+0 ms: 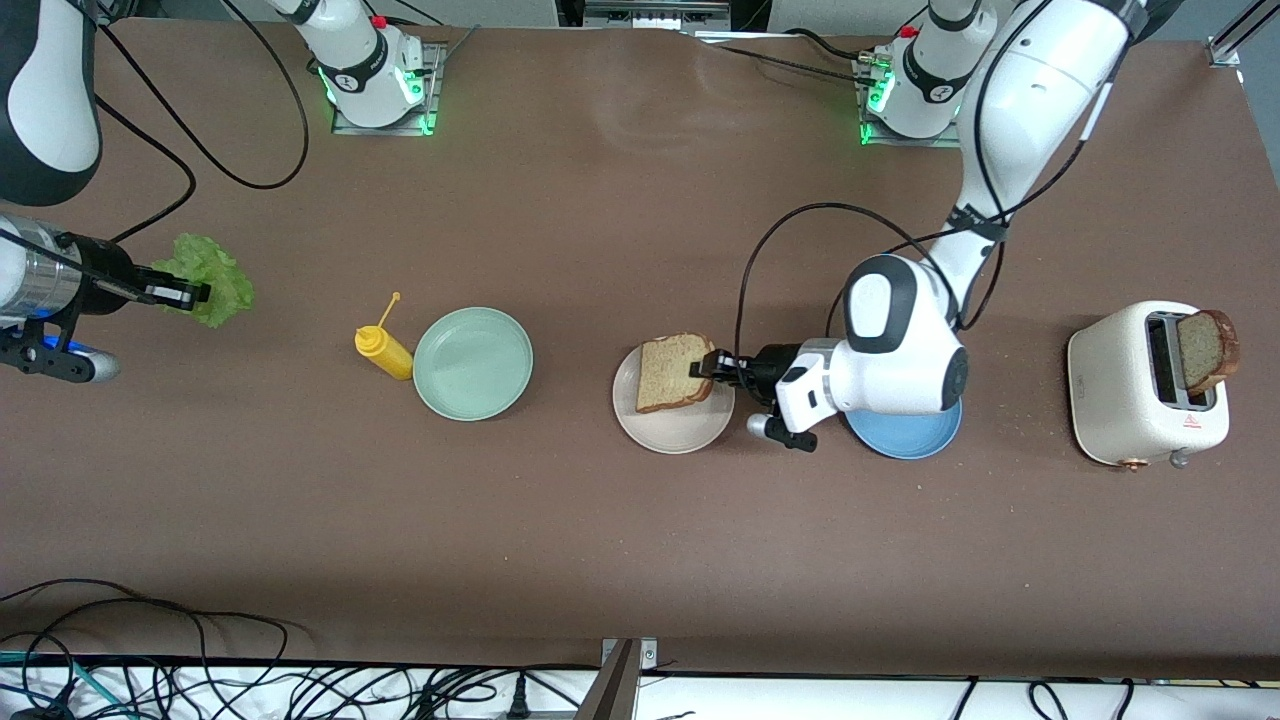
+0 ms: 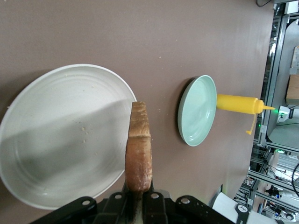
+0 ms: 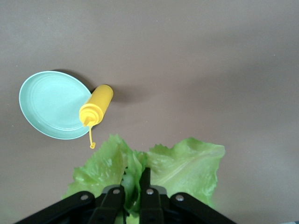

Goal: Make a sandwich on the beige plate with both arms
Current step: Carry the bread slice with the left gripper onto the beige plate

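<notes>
Now, first-slice step: left gripper [image 1: 712, 366] is clamped on a bread slice [image 1: 673, 372] over the beige plate [image 1: 672, 425]. Right gripper [image 1: 188, 293], over the table's right-arm end, pinches the lettuce [image 1: 210, 275] & waits. Next, I'd judge: lay slice flat, let go, then lettuce goes on top.

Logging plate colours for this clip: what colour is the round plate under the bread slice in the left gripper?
Beige round plate, clearest in the left wrist view.
</notes>
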Tool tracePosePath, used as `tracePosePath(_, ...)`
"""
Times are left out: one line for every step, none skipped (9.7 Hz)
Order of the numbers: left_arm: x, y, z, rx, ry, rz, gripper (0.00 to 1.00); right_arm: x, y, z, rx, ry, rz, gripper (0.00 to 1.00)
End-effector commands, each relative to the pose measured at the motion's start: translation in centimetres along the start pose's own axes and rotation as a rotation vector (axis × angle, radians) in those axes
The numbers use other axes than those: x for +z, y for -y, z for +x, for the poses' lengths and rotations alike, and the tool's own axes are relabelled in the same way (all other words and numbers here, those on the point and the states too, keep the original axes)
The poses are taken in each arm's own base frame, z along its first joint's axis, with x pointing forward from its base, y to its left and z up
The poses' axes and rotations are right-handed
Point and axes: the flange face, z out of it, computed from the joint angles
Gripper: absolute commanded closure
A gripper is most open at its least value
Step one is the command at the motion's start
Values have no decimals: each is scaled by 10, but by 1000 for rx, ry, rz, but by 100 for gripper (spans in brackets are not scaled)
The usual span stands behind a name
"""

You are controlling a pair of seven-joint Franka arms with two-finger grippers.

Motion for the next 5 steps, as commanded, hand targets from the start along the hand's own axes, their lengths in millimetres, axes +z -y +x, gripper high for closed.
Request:
tracePosePath(3,-2,8,-31,-36,-37,100,-8,-1,-5,3,6,4,90)
tracePosePath(9,-1,9,-33,-47,-31,100,-8,-1,-5,4,8,3,90)
tracePosePath(11,3,10,-35,-58,-26,100,-8,1,-6,0,6,2,90)
tracePosePath(13,4,10,-36,-57,-25,100,-8,1,-6,0,6,2,90)
tracePosePath(19,3,8,-35,-50,-21,100,-8,1,-6,-1,6,2,90)
